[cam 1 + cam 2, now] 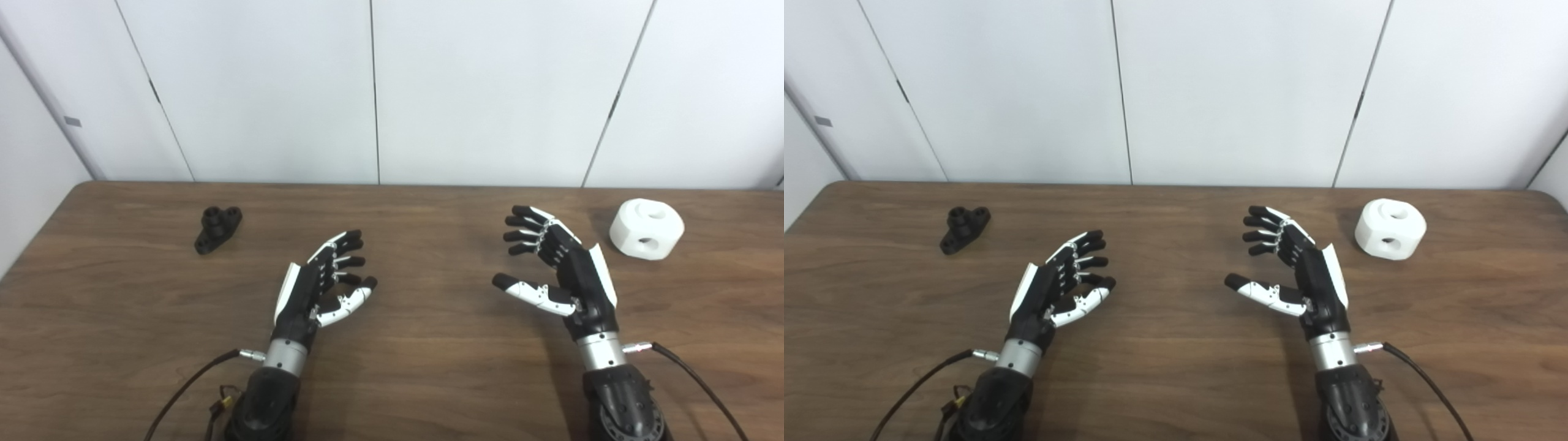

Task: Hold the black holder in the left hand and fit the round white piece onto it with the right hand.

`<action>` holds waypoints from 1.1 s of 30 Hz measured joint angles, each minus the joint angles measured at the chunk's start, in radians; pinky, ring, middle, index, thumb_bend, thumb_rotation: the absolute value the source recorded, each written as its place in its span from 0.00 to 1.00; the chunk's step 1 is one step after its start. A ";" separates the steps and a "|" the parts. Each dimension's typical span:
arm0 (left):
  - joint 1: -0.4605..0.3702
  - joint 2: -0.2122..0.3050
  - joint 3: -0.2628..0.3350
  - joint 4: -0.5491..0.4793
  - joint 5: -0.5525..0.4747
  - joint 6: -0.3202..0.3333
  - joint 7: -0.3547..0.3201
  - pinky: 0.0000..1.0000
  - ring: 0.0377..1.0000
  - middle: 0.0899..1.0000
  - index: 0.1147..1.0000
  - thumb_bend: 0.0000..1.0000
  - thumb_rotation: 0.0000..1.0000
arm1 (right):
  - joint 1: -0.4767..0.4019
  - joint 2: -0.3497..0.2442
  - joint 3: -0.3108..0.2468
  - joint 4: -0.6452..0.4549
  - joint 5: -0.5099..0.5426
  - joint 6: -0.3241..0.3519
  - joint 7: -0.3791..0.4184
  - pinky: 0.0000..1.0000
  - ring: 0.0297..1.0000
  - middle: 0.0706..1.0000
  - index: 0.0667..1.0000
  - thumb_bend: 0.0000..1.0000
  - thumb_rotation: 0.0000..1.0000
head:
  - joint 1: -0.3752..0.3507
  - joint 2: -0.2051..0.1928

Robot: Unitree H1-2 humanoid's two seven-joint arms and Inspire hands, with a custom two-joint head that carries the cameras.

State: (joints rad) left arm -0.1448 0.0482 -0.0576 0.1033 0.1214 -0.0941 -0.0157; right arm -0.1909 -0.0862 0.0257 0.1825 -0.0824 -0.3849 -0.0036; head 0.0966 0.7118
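Left eye view: we see both forearms cut off at the bottom edge.
Left hand [318, 288]: spread, empty.
Right hand [560, 275]: spread, empty.
Black holder [218, 229]: near the table's [429, 367] far-left corner.
Round white piece [647, 228]: near the far-right corner.

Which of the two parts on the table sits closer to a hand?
The round white plastic piece, just beyond the right hand. The small black holder lies farther from the left hand.

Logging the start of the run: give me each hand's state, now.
Left hand: open, holding nothing; the black holder lies apart on the table.
Right hand: open, holding nothing; the round white piece sits untouched beside it.
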 measured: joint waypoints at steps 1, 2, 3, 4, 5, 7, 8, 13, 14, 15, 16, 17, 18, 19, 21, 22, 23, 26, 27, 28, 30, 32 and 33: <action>0.000 0.000 -0.001 0.000 0.000 0.000 -0.001 0.62 0.74 0.82 0.81 0.52 0.00 | 0.000 0.000 0.000 0.000 -0.001 0.000 0.000 0.58 0.66 0.73 0.76 0.69 0.29 | 0.005 0.000; 0.000 0.000 -0.002 0.000 0.000 0.000 -0.001 0.61 0.74 0.82 0.81 0.52 0.00 | 0.000 0.000 0.000 0.000 -0.003 0.000 0.000 0.59 0.67 0.72 0.76 0.69 0.29 | 0.005 0.000; 0.000 0.000 -0.002 0.000 0.000 0.000 -0.002 0.61 0.74 0.82 0.81 0.52 0.00 | 0.000 0.000 0.000 0.000 -0.005 0.000 0.000 0.59 0.67 0.72 0.76 0.69 0.29 | 0.005 0.000; 0.000 0.000 -0.003 0.000 0.000 0.000 -0.002 0.61 0.74 0.82 0.81 0.52 0.00 | 0.000 0.000 0.000 0.000 -0.005 0.000 0.000 0.59 0.67 0.72 0.76 0.69 0.28 | 0.005 0.000; 0.000 0.000 -0.005 0.000 0.001 0.000 -0.002 0.61 0.74 0.82 0.81 0.51 0.00 | 0.000 0.000 0.000 0.000 -0.005 0.000 0.000 0.59 0.67 0.72 0.76 0.70 0.28 | 0.005 0.000; 0.000 0.001 -0.006 0.000 0.003 0.000 -0.001 0.61 0.73 0.81 0.81 0.51 0.00 | 0.000 0.000 0.001 0.000 -0.006 0.000 0.001 0.59 0.67 0.73 0.76 0.70 0.29 | 0.005 -0.002; 0.000 0.001 -0.006 0.000 0.003 0.000 -0.001 0.61 0.73 0.81 0.81 0.51 0.00 | 0.000 0.000 0.001 0.000 -0.008 0.000 0.001 0.59 0.67 0.73 0.76 0.70 0.30 | 0.006 -0.003; 0.000 -0.002 -0.012 0.002 0.010 -0.002 0.004 0.60 0.73 0.80 0.81 0.52 0.00 | -0.001 -0.003 0.000 0.006 -0.007 -0.002 0.003 0.59 0.67 0.73 0.76 0.71 0.30 | 0.102 -0.035; -0.001 -0.004 -0.014 0.006 0.015 -0.005 0.007 0.59 0.72 0.80 0.80 0.53 0.00 | -0.003 -0.005 -0.001 0.011 -0.001 -0.004 0.007 0.58 0.67 0.73 0.76 0.71 0.30 | 0.142 -0.047; -0.002 -0.006 -0.015 0.010 0.018 -0.010 0.009 0.59 0.72 0.80 0.80 0.54 0.00 | -0.005 -0.008 -0.002 0.018 0.005 -0.010 0.010 0.58 0.67 0.73 0.76 0.71 0.29 | 0.170 -0.057; -0.005 -0.008 -0.017 0.017 0.022 -0.018 0.011 0.59 0.72 0.80 0.81 0.54 0.00 | -0.009 -0.012 -0.005 0.028 0.012 -0.017 0.012 0.58 0.67 0.73 0.76 0.72 0.31 | 0.228 -0.081; -0.010 -0.011 -0.020 0.028 0.029 -0.030 0.014 0.59 0.73 0.80 0.81 0.54 0.00 | -0.015 -0.019 -0.009 0.040 0.018 -0.026 0.017 0.58 0.67 0.73 0.76 0.72 0.32 | 0.241 -0.089; -0.017 -0.016 -0.021 0.045 0.033 -0.045 0.017 0.58 0.74 0.81 0.81 0.54 0.00 | -0.023 -0.031 -0.013 0.059 0.025 -0.039 0.023 0.58 0.67 0.73 0.76 0.72 0.33 | 0.264 -0.101; -0.025 -0.021 -0.021 0.060 0.035 -0.057 0.019 0.58 0.74 0.81 0.81 0.54 0.00 | -0.034 -0.043 -0.019 0.081 0.035 -0.051 0.032 0.59 0.67 0.73 0.75 0.73 0.32 | 0.281 -0.112; -0.043 -0.031 -0.023 0.093 0.039 -0.089 0.027 0.58 0.74 0.81 0.81 0.54 0.00 | -0.048 -0.068 -0.034 0.114 0.055 -0.063 0.046 0.58 0.67 0.73 0.76 0.74 0.32 | 0.287 -0.115; -0.052 -0.035 -0.027 0.109 0.043 -0.103 0.034 0.59 0.74 0.81 0.80 0.55 0.00 | -0.051 -0.080 -0.043 0.128 0.063 -0.068 0.050 0.58 0.67 0.73 0.76 0.74 0.32 | 0.294 -0.121; -0.059 -0.040 -0.029 0.122 0.049 -0.117 0.043 0.59 0.75 0.81 0.80 0.55 0.00 | -0.053 -0.093 -0.050 0.135 0.070 -0.069 0.053 0.58 0.67 0.74 0.76 0.74 0.32 | 0.299 -0.126; -0.077 -0.046 -0.035 0.141 0.061 -0.125 0.053 0.62 0.75 0.80 0.80 0.55 0.00 | -0.053 -0.118 -0.061 0.144 0.075 -0.069 0.057 0.58 0.67 0.73 0.76 0.74 0.32 | 0.288 -0.135; -0.079 -0.046 -0.037 0.147 0.070 -0.129 0.057 0.63 0.76 0.80 0.80 0.55 0.00 | -0.054 -0.120 -0.064 0.145 0.079 -0.069 0.060 0.58 0.68 0.73 0.75 0.75 0.32 | 0.287 -0.137; -0.081 -0.047 -0.038 0.150 0.077 -0.135 0.059 0.64 0.76 0.79 0.79 0.56 0.00 | -0.055 -0.120 -0.065 0.146 0.084 -0.069 0.063 0.59 0.67 0.73 0.75 0.76 0.33 | 0.285 -0.140; -0.083 -0.048 -0.038 0.155 0.088 -0.151 0.065 0.65 0.76 0.78 0.78 0.57 0.00 | -0.057 -0.121 -0.065 0.150 0.085 -0.069 0.071 0.59 0.67 0.72 0.75 0.77 0.34 | 0.287 -0.144; -0.085 -0.049 -0.038 0.160 0.093 -0.158 0.080 0.64 0.75 0.77 0.75 0.57 0.00 | -0.059 -0.122 -0.064 0.158 0.082 -0.069 0.075 0.60 0.68 0.72 0.75 0.78 0.35 | 0.287 -0.149; -0.085 -0.049 -0.037 0.160 0.094 -0.158 0.084 0.64 0.75 0.76 0.74 0.57 0.00 | -0.061 -0.122 -0.065 0.161 0.079 -0.069 0.075 0.60 0.68 0.72 0.75 0.78 0.36 | 0.288 -0.153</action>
State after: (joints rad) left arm -0.2302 -0.0012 -0.0947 0.2638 0.2150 -0.2518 0.0682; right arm -0.2517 -0.2082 -0.0390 0.3439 -0.0029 -0.4538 0.0717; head 0.3850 0.5584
